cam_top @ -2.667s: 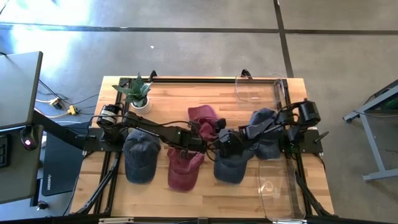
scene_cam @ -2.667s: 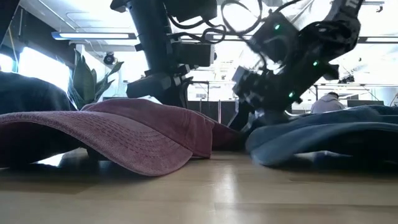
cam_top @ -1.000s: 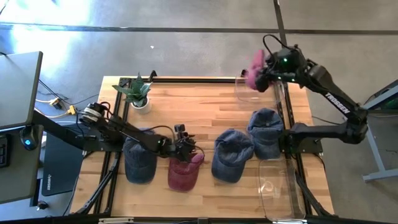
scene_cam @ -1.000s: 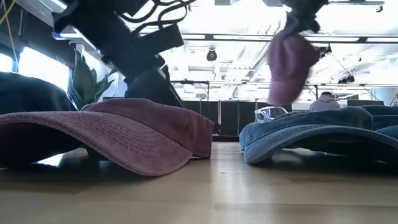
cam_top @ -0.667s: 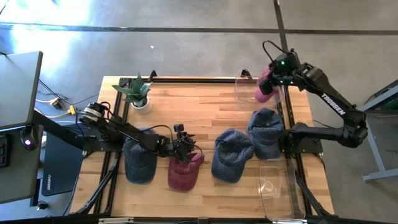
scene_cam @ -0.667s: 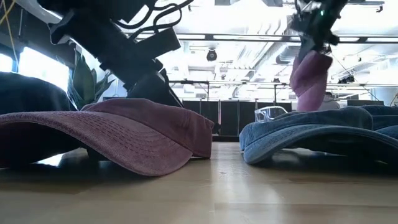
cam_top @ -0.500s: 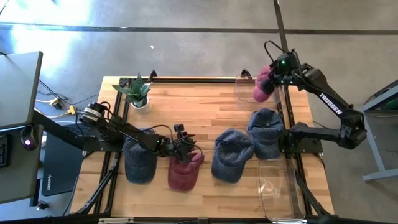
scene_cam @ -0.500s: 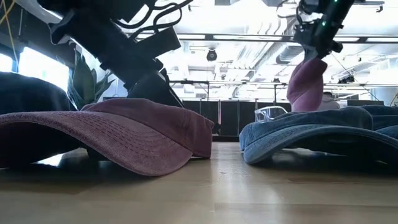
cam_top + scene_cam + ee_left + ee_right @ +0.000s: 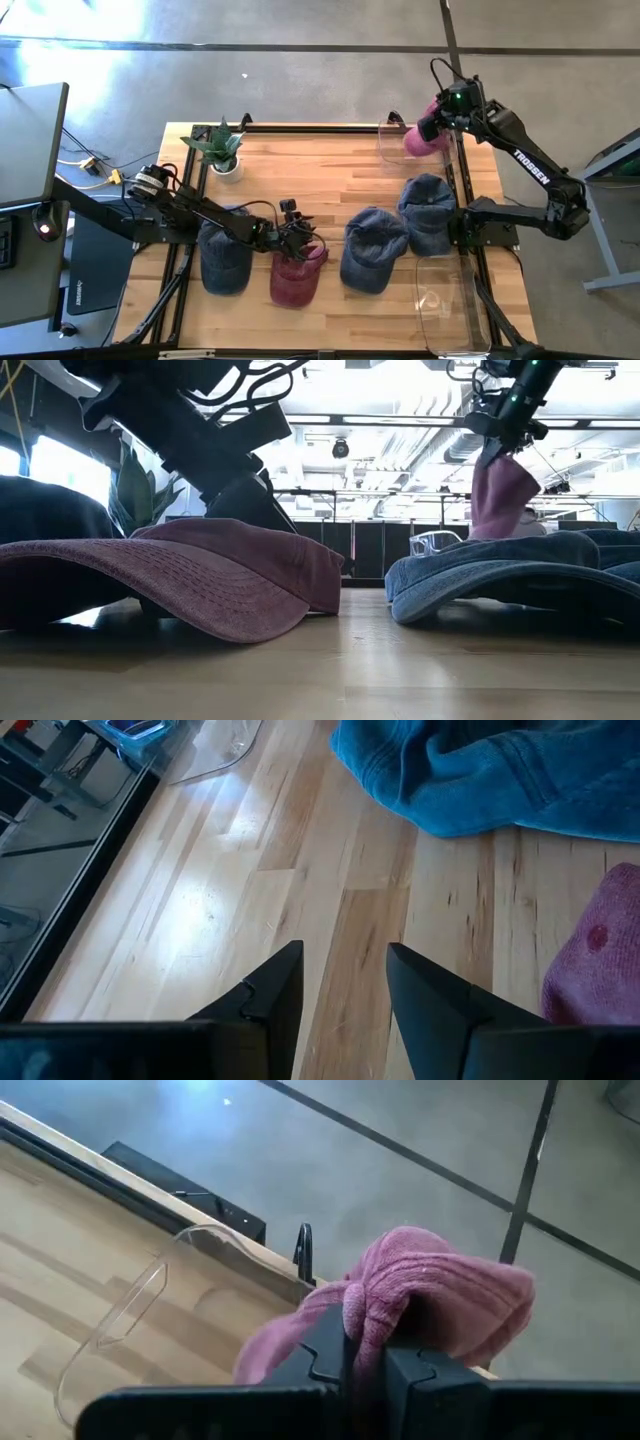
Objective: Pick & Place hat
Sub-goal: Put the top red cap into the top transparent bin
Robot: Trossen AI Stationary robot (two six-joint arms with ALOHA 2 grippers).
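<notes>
A pink hat [image 9: 420, 140] hangs over the clear bin [image 9: 400, 148] at the table's far right corner, with my right gripper [image 9: 438, 122] shut on it. In the low view the pink hat [image 9: 500, 495] dangles behind the blue hats. My left gripper [image 9: 300, 240] stands open low over the table's near middle, at the far end of a maroon hat [image 9: 295, 278] that lies flat on the wood. In the left wrist view the left gripper [image 9: 345, 982] has only bare wood between its fingers, and the maroon hat [image 9: 600, 970] lies just beside one of them. My right gripper pinches a bunched fold of the pink hat's cloth [image 9: 362, 1315] between its two fingers. The fingers slant down from the table's right side. The hat hangs crumpled below them, lifted clear, above the clear bin [image 9: 150, 1310].
Two blue hats [image 9: 372, 250] [image 9: 428, 212] lie right of the maroon one and a dark blue hat [image 9: 225, 252] lies left of it. A potted plant [image 9: 220, 150] stands at the far left. A second clear bin [image 9: 445, 305] sits at the near right edge.
My right gripper has come up with the pink hat toward the clear bin at the far right corner, tipping further downward, and has then nearly stopped. The hat stays in the hold and sways below the fingers.
</notes>
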